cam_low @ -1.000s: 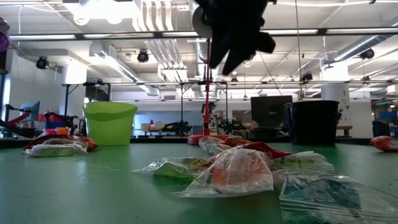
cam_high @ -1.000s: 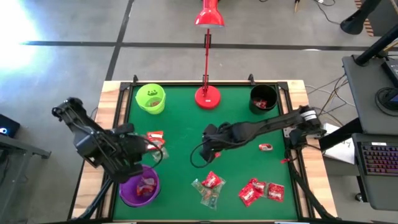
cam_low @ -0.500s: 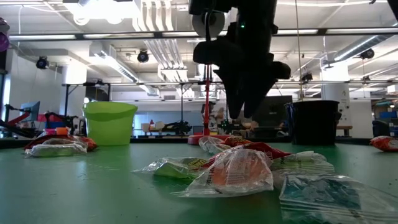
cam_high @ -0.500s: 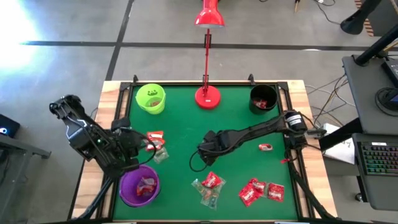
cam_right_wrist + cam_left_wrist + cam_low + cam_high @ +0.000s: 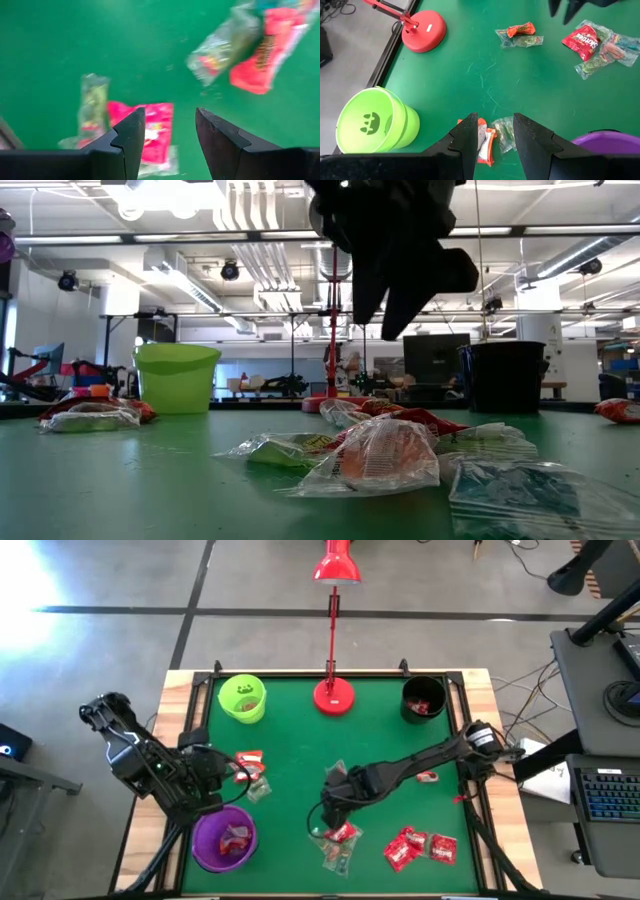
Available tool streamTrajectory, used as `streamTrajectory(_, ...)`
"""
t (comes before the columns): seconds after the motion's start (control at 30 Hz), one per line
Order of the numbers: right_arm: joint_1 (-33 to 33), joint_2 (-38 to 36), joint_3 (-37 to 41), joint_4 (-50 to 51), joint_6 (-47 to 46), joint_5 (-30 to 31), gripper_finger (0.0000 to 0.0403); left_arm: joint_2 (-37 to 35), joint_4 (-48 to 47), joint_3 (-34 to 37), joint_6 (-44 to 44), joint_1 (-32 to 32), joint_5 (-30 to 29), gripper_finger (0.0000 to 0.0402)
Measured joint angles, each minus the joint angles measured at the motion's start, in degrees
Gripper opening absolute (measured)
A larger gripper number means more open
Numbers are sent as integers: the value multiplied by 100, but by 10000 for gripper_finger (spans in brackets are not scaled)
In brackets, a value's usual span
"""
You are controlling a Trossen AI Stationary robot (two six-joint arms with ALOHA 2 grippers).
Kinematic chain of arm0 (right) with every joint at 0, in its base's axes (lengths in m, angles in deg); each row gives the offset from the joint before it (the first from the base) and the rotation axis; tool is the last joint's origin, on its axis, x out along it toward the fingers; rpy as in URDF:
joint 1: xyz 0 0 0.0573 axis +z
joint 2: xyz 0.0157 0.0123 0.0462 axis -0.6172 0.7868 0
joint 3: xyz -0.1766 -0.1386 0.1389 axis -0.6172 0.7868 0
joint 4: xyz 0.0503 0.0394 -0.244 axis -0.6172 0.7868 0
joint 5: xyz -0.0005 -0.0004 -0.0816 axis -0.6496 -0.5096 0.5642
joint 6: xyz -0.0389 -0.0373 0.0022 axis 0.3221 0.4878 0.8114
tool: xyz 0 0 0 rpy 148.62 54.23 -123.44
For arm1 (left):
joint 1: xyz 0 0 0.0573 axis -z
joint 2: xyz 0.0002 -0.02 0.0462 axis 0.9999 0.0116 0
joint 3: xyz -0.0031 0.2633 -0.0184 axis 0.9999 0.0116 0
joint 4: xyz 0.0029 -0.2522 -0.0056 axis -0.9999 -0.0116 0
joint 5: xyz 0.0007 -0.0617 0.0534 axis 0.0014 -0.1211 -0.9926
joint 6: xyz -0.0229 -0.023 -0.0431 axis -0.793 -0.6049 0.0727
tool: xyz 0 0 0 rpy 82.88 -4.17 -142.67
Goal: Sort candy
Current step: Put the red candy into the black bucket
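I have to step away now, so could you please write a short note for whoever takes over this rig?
Right gripper: open, empty, above the mid-table candy pile.
Left gripper: open, empty, over two sweets at the left, beside the purple cup.
Done: some candy lies in the purple, lime-green and black cups.
Left: the mid-table pile, the red packs at the front right, one sweet near the right edge, and the two by the left gripper.

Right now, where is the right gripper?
In the high view the right gripper hangs open over the table's near-centre, just above the red candy packet in the clear-wrapped cluster, right of the purple cup.
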Motion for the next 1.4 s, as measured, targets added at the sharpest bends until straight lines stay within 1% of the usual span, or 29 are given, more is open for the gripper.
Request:
streamTrajectory(0.13, -1, 4, 0, -300, 209, -177, 167, 0, 0, 0, 0, 1, 1, 107)
streamTrajectory(0.33, 11, 6, 0, -433, 266, -212, 167, 1, 0, 2, 2, 0, 3, 107)
streamTrajectory(0.43, 35, 6, 0, -440, 243, -511, 167, 2, 0, 2, 0, 2, 32, 107)
streamTrajectory(0.53, 113, 6, 0, -456, 333, -606, 167, 2, 0, 2, 0, 2, 35, 107)
streamTrajectory(0.7, 310, 11, 0, -515, 1147, -668, 167, 2, 0, 2, 2, 2, 36, 107)
streamTrajectory(1.0, 457, 101, 2, -994, 2849, -668, 167, 4, 2, 2, -79, 1, 44, 107)
streamTrajectory(1.17, 507, 346, 5, -1009, 3666, -803, 167, 4, 2, 2, -365, 0, 58, 107)
streamTrajectory(1.27, 583, 522, 7, -1011, 4141, -842, 167, 7, 10, 3, -503, 0, 258, 107)
streamTrajectory(1.4, 662, 744, 7, -984, 4408, -851, 167, 9, 30, 4, -688, 1, 357, 107)
